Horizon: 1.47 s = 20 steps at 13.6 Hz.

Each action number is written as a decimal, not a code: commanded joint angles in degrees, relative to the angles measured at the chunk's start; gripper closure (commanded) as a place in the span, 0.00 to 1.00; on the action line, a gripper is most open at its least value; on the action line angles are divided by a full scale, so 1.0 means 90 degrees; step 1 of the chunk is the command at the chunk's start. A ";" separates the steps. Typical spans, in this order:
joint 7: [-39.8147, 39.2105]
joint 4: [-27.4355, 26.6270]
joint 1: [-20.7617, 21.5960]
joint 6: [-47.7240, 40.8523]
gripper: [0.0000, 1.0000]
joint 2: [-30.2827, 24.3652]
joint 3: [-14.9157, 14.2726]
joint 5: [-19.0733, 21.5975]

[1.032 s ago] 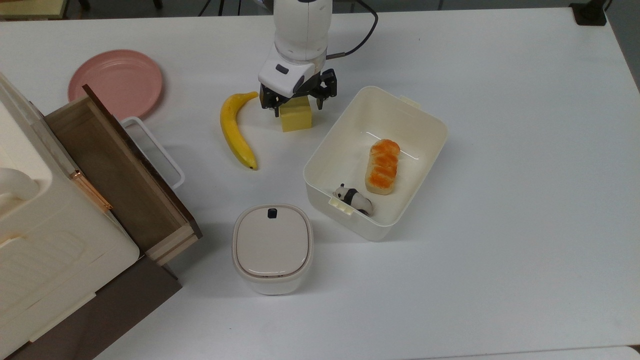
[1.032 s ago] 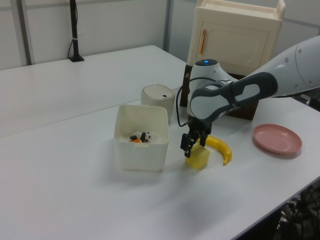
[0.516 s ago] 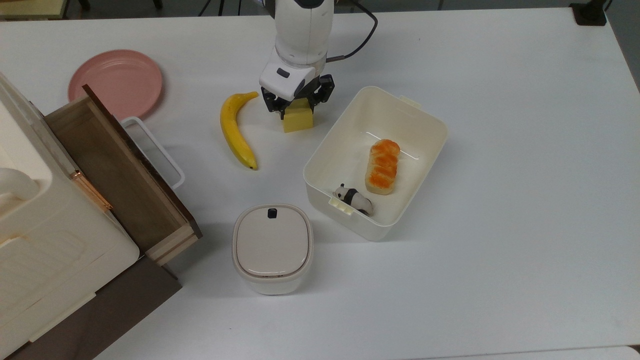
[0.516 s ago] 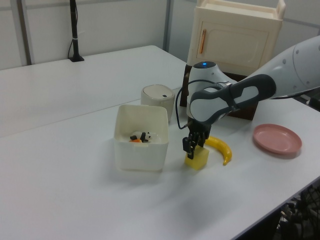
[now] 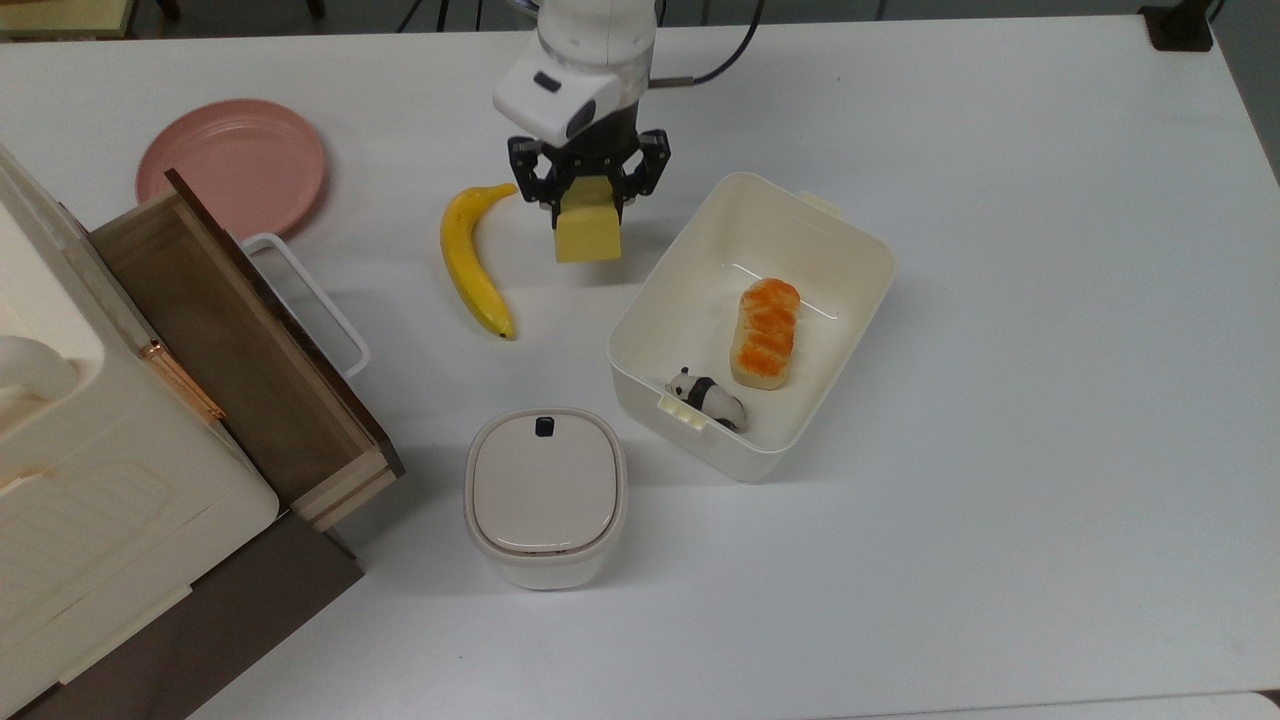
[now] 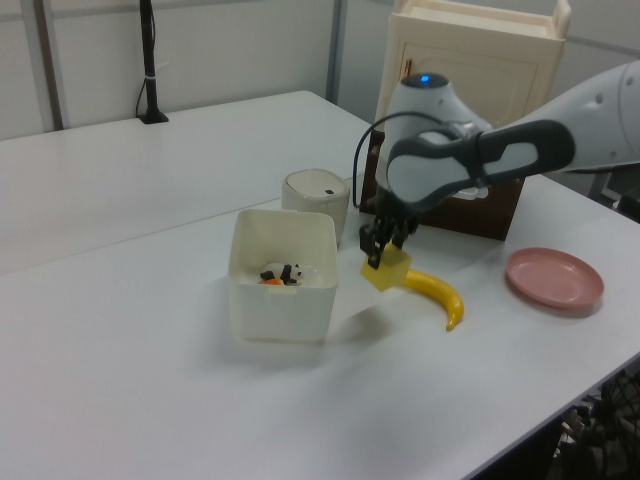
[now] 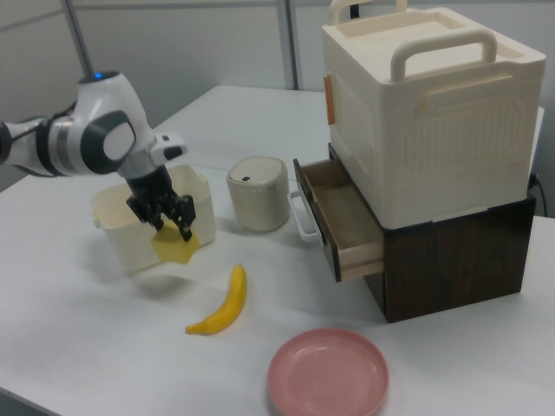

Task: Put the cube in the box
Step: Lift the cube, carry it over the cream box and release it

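Cube (image 5: 588, 236) clamped between gripper (image 5: 590, 196) fingers, held above table near far edge, beside box (image 5: 860, 290) rim. Risk judged: tilted foam block squeezed loose, or rim clipped during transfer.

White table (image 5: 1000, 300), matte, evenly lit, with soft shadows only. At the top view's left, a cream plastic cabinet (image 7: 425, 113) with a moulded handle on top, stacked on a dark brown wooden unit (image 7: 451, 260); wooden drawer (image 5: 240, 340) pulled open. In the left view, a second white table (image 6: 150, 170) butted against the first, a black pole (image 6: 150, 60) on a base at its far edge. Behind, pale grey wall panels (image 6: 250, 50) with vertical seams.
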 commanded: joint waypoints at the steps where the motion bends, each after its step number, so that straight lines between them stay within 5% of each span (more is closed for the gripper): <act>1: 0.0593 0.0598 0.0113 -0.0783 0.55 -0.0195 0.0006 -0.0147; 7: 0.0878 0.1468 0.0474 -0.0698 0.55 0.0106 0.0368 -0.0157; 10: 0.0878 0.2132 0.0708 -0.0387 0.45 0.0633 0.0368 -0.0186; 11: 0.0878 0.2134 0.0767 -0.0172 0.35 0.0664 0.0368 -0.0245; 12: 0.0888 0.2134 0.0825 -0.0064 0.00 0.0712 0.0368 -0.0361; 20: 0.1181 0.2104 0.0768 -0.0470 0.00 0.0645 0.0348 -0.0401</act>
